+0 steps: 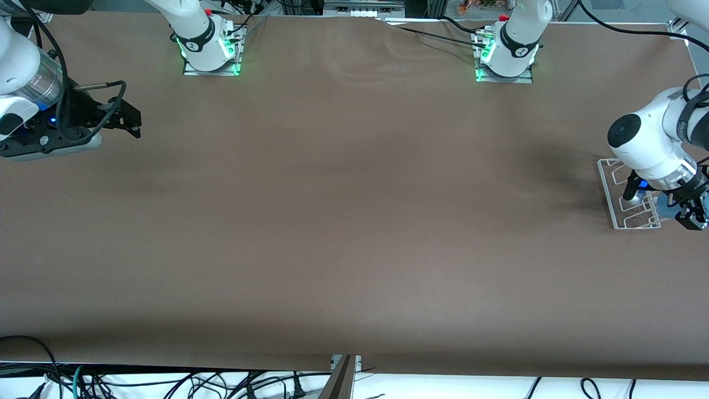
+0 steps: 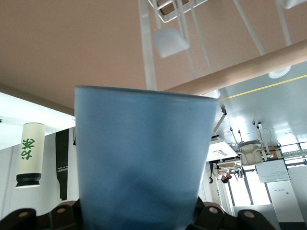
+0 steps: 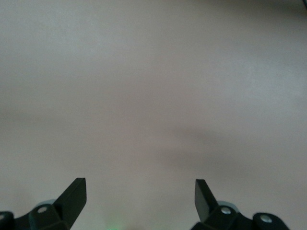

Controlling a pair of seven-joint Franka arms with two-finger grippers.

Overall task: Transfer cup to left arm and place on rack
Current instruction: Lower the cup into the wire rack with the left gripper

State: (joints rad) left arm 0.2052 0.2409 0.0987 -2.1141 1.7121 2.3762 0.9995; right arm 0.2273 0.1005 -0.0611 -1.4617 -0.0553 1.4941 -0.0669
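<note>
My left gripper (image 1: pixel 688 214) is shut on the light-blue cup (image 2: pixel 141 158) and holds it over the white wire rack (image 1: pixel 625 195) at the left arm's end of the table. In the front view only a sliver of the cup (image 1: pixel 667 209) shows beside the black fingers. In the left wrist view the cup fills the middle, with the rack's white wires (image 2: pixel 147 57), a white-tipped peg (image 2: pixel 170 41) and the table's brown edge close to its rim. My right gripper (image 1: pixel 130 118) is open and empty, held up over the right arm's end of the table; its view (image 3: pixel 140 189) shows only bare tabletop.
The brown table (image 1: pixel 343 221) spreads wide between the two arms. Both arm bases (image 1: pixel 210 47) stand along the edge farthest from the front camera. Cables (image 1: pixel 166 382) hang along the table's nearest edge.
</note>
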